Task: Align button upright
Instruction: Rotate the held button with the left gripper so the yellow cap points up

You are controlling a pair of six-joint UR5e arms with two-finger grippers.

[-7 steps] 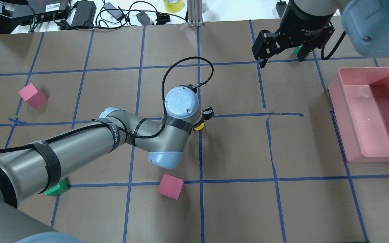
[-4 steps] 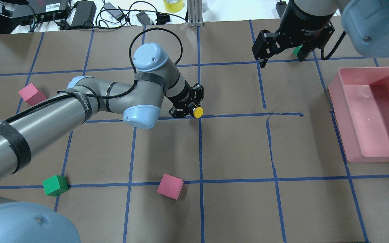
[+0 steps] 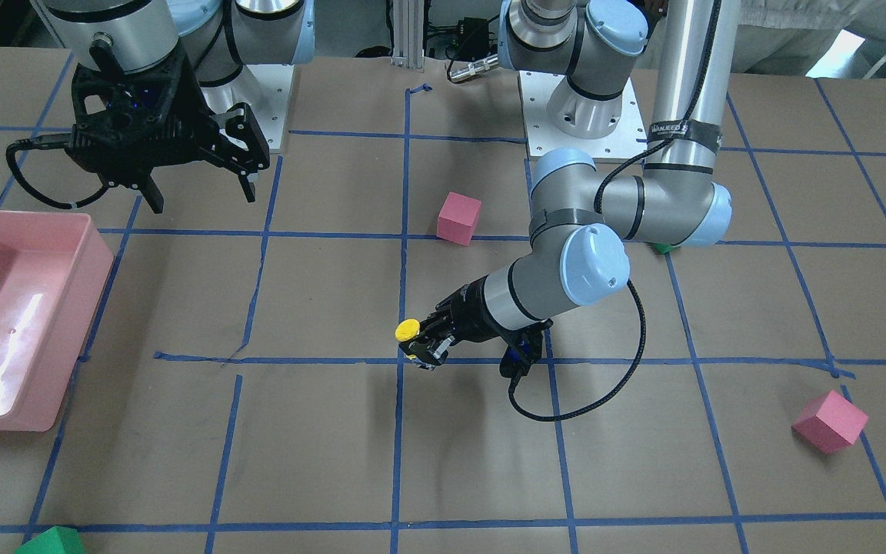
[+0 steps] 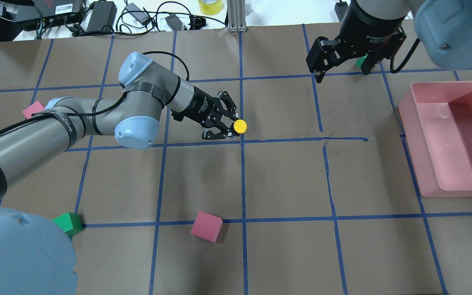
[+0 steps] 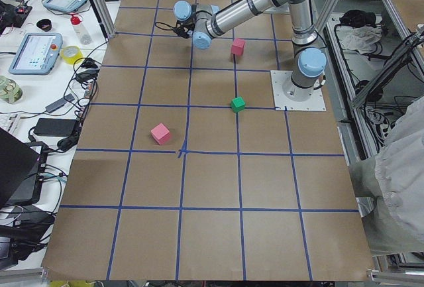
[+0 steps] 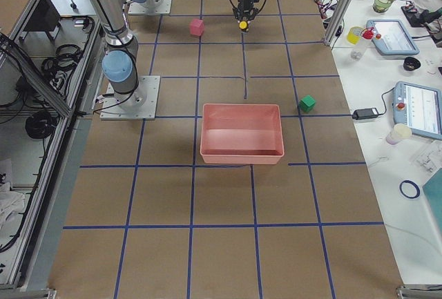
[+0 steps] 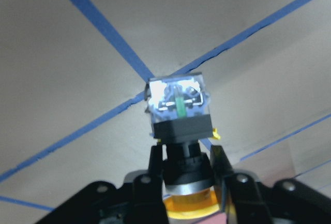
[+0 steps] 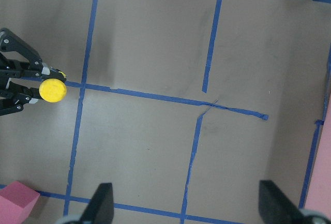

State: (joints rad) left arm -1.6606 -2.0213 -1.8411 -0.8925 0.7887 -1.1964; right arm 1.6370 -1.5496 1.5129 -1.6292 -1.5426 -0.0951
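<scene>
One button [image 7: 180,125] pinched in the left hand [image 4: 236,128], cap up and base down, release not yet made!
Left hand's fingers [image 7: 154,158] clamp the black body, the button right at their tips, over the blue tape crossing [image 4: 242,141]. The right hand [image 4: 342,73] hangs spread and empty, well off. The danger now, I'd say: let go while the base block [image 7: 178,100] is tilted or clear of the surface [image 4: 285,184], and that top-heavy cap tips it onto its side. A finger dragging as the hand opens could do the same. Overhead gives only the yellow cap [image 4: 240,126] face-on. The left wrist view shows the base and the grip beneath the cap. The base is clear of the surface.
</scene>
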